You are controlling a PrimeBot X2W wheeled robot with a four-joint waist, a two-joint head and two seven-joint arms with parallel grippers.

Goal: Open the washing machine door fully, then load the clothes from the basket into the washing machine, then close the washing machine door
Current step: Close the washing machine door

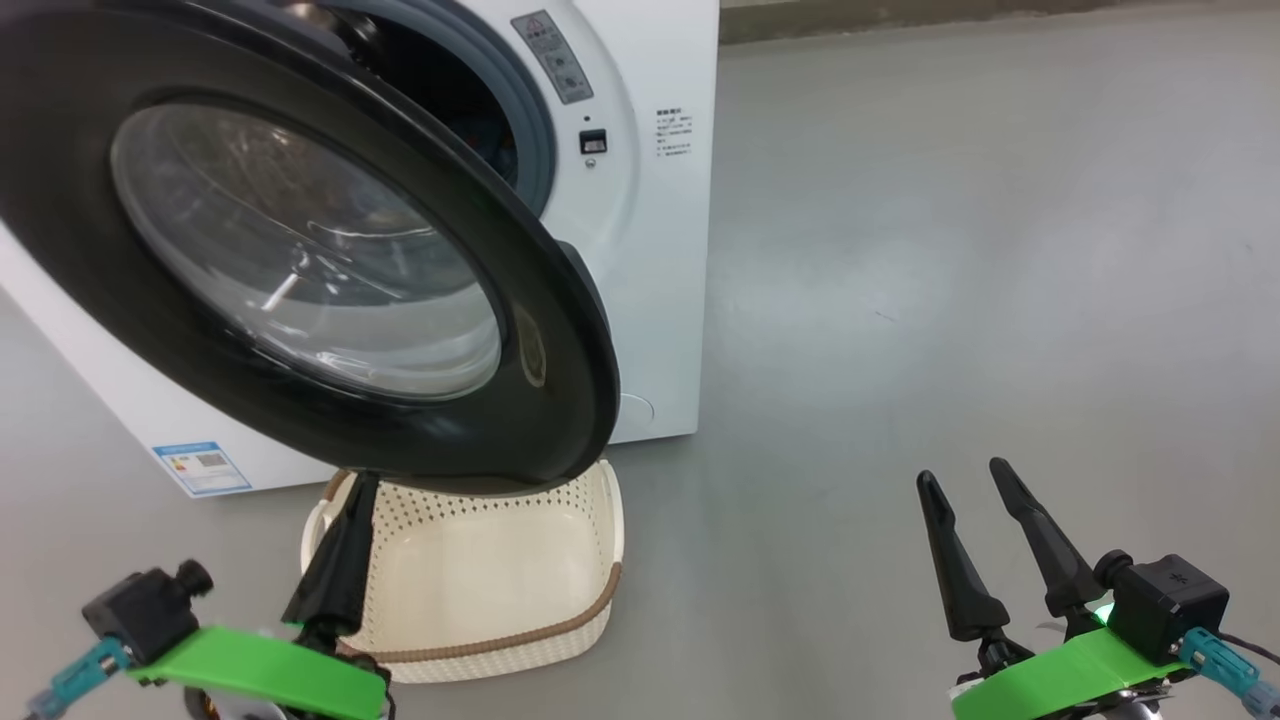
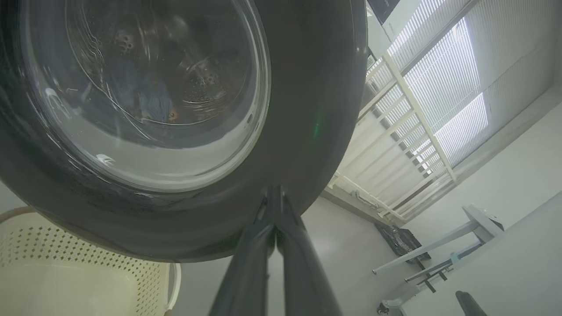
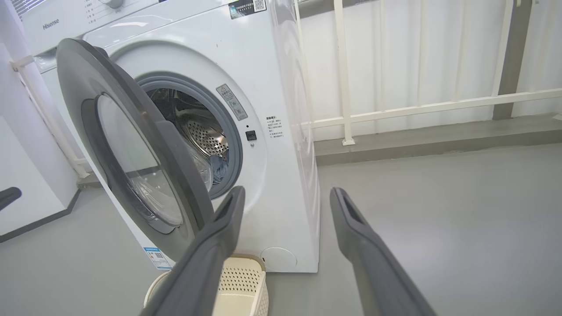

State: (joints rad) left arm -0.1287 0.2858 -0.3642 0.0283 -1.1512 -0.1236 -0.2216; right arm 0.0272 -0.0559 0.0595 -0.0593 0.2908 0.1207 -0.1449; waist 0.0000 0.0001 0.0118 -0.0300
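Note:
The washing machine (image 1: 650,250) stands at the upper left with its door (image 1: 560,400) swung partway out over the basket (image 1: 480,640). The basket's inside shows no fabric. The clothes (image 3: 217,169), blue fabric, lie in the steel drum and show through the door glass (image 2: 153,103). My left gripper (image 1: 362,482) is shut on nothing, its tips (image 2: 274,193) pointing up against the lower black rim of the door (image 2: 307,131). My right gripper (image 1: 975,475) hangs open over bare floor at the lower right, well away from the machine, its fingers (image 3: 228,210) spread wide.
Grey floor (image 1: 950,250) stretches to the right of the machine. A white railing (image 3: 417,107) and a raised kerb run behind it. A white wall (image 3: 26,175) stands to the machine's left. A white table frame (image 2: 461,237) shows in the left wrist view.

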